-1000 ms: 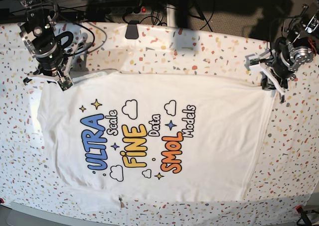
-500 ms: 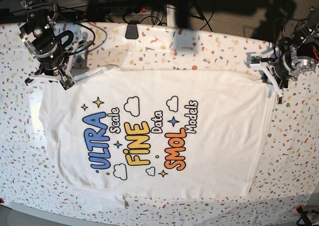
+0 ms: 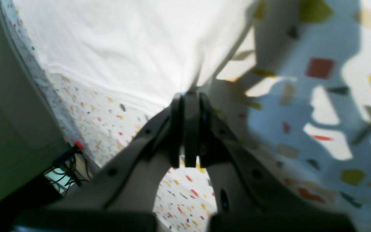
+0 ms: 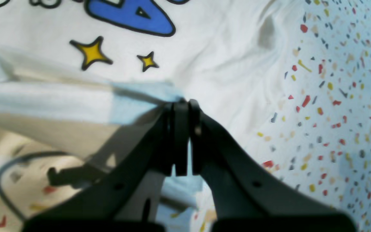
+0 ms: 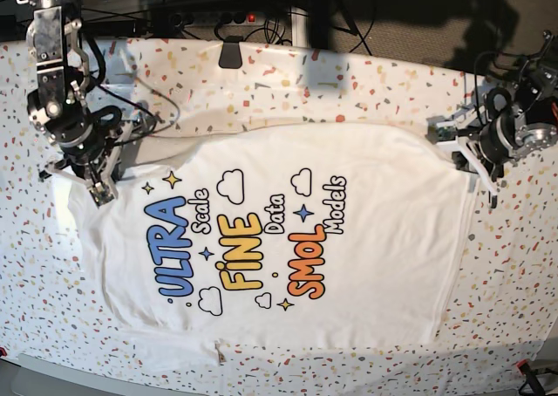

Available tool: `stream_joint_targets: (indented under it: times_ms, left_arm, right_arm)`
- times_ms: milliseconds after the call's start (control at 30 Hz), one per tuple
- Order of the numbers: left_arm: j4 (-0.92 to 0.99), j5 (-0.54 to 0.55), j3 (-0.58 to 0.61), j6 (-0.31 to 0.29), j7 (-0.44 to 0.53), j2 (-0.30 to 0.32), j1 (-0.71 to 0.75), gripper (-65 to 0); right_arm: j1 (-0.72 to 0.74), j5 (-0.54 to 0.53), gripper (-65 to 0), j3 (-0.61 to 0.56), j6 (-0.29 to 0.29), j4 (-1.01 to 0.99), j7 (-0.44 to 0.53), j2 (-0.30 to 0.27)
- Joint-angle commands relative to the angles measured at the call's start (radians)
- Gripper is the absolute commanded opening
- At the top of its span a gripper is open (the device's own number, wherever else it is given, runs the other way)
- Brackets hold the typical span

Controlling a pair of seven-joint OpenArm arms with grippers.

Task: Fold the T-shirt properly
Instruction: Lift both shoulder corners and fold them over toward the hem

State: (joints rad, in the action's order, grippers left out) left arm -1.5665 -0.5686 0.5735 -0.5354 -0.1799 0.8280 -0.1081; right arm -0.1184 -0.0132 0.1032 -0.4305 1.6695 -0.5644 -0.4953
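Firmly clamped together on white fabric: left gripper (image 3: pixel 188 96) pinching the T-shirt (image 5: pixel 349 239) hem corner at 3 o'clock in the base view, right gripper (image 4: pixel 180 104) pinching the shoulder edge at 9 o'clock, close to two yellow stars (image 4: pixel 92 53). Spread print-up across the speckled tablecloth (image 5: pixel 349 82), lettering "ULTRA FINE SMOL" running vertically at centre, far edge lifted slightly between the two grips. Black clip (image 5: pixel 231 51) at 12 o'clock on the table's far rim.
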Motion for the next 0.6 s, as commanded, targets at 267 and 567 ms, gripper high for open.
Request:
stream_joint_targets:
  times_ms: [267, 567]
  left_arm:
    - [0.021, 0.093, -0.01, 0.01, -0.036, -0.058, -0.126, -65.0]
    - [0.201, 0.117, -0.01, 0.039, -0.036, -0.153, -0.214, -65.0]
  right_arm:
    - [0.211, -0.053, -65.0, -0.055, -0.034, -0.085, -0.029, -0.017]
    - [0.402, -0.043, -65.0, -0.201, -0.033, -0.251, -0.055, -0.017]
